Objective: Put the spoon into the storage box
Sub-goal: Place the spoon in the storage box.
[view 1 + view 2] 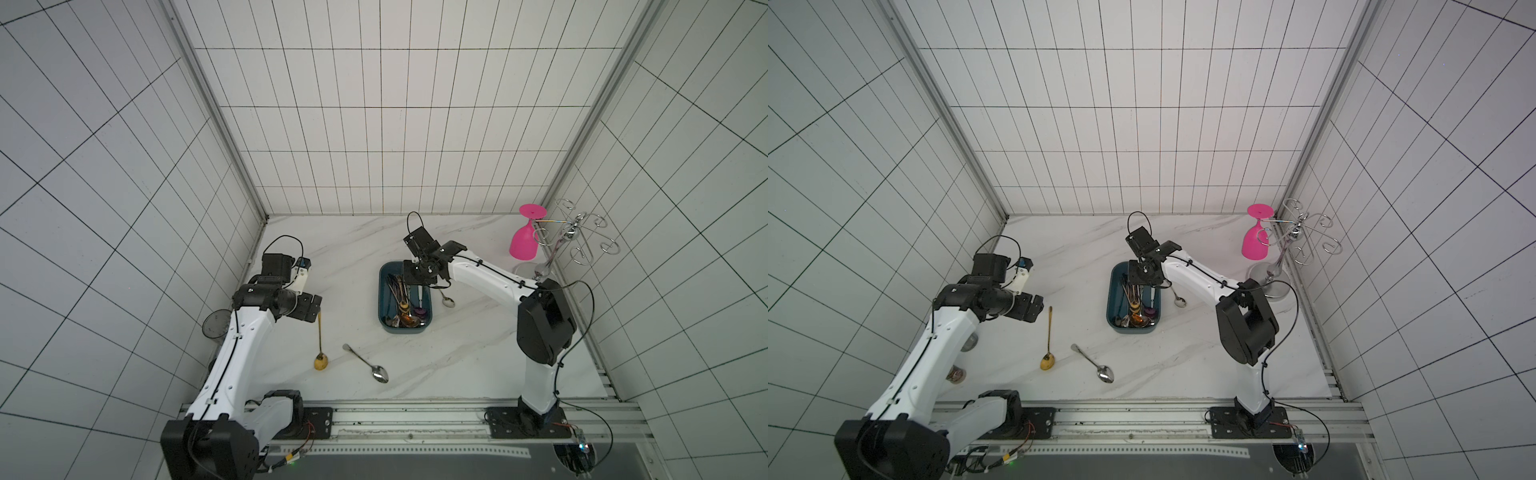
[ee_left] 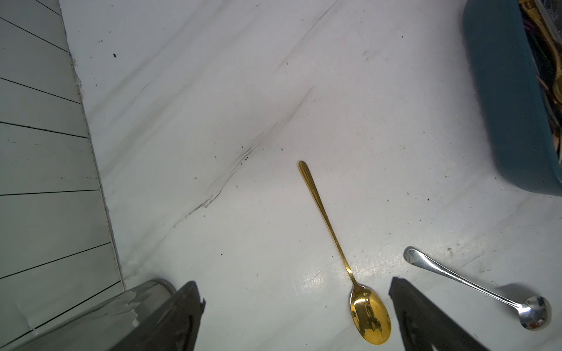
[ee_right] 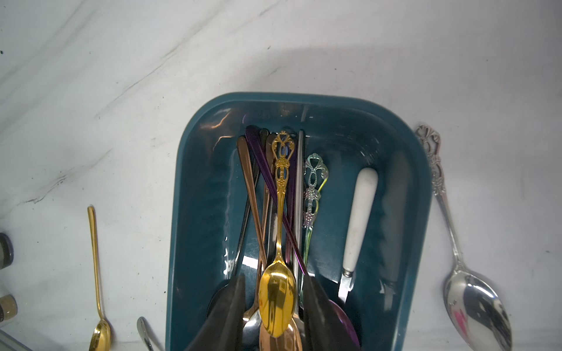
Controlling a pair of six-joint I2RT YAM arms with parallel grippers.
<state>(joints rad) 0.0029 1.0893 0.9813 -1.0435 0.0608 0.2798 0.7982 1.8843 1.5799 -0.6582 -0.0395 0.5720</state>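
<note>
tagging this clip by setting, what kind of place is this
Probably a robot lab cell mocked up as a kitchen counter: tiled walls, a marble-look tabletop, a storage box of spoons, arms bolted to a rail.

1. I am finding no legible text, label, brand, number or sign in any view.
2. I am noting the storage box [image 3: 194,188] wall is showing plain teal only.

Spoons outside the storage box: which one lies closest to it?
The ornate-handled silver spoon, lying alongside the storage box wall. The plain gold spoon and plain silver spoon lie farther from the box, near the left arm.
</note>
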